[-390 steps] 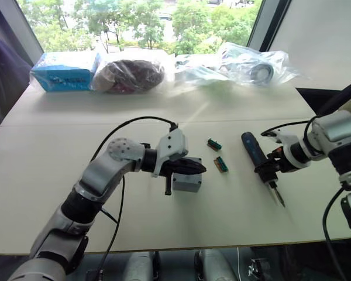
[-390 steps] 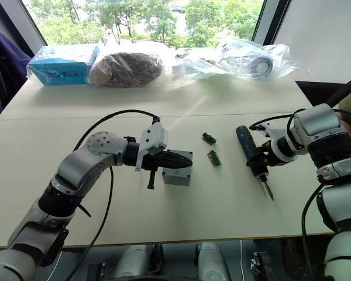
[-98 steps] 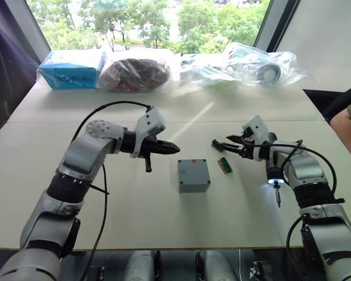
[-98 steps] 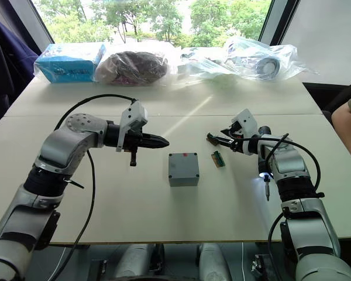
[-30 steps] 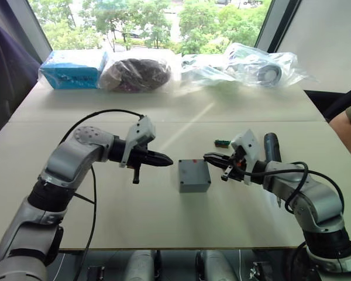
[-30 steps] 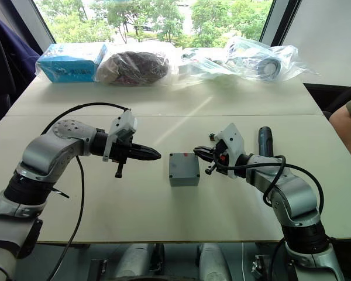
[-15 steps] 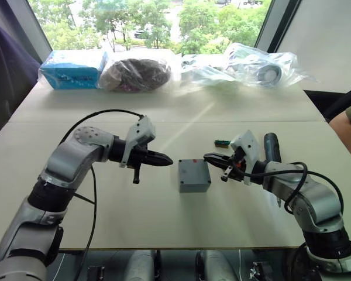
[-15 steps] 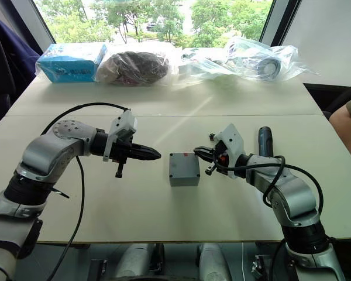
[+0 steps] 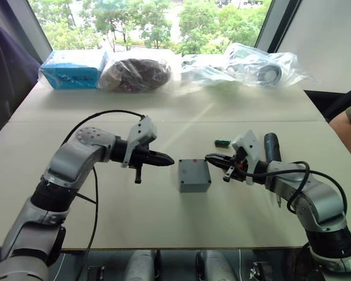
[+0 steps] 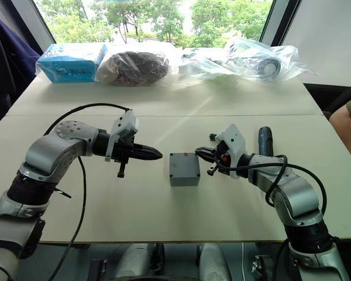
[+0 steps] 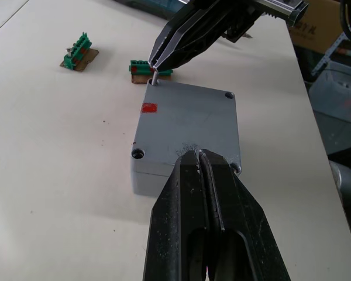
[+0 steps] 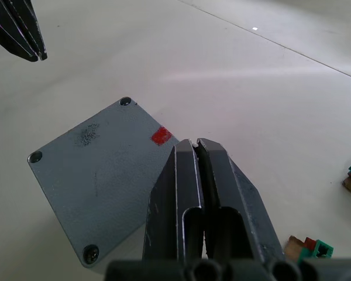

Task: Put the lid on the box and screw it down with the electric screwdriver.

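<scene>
Pincer tips on the left pincer (image 9: pixel 168 159) are pressed together with nothing between them, hovering just beside the near-left edge of the box (image 9: pixel 193 175), which sits mid-bench with the lid (image 11: pixel 188 124) already seated flat on top, red mark up. That box looks like rigid, light plastic with smooth walls, so I judge it would skate on the bench (image 9: pixel 164 216) under a sideways push; bracing its side walls seems wiser than pressing the thin lid. Across from it, the right pincer (image 9: pixel 209 157) is likewise closed, pinching what seems a small screw (image 11: pixel 154 81) over the lid's corner hole. Beyond lies the electric screwdriver (image 9: pixel 271 150), flat on the bench, stiff and pen-like, best taken around its mid-barrel. Compared with 3.3 seconds ago, the screwdriver has left the right pincer, which has moved in to the box.
</scene>
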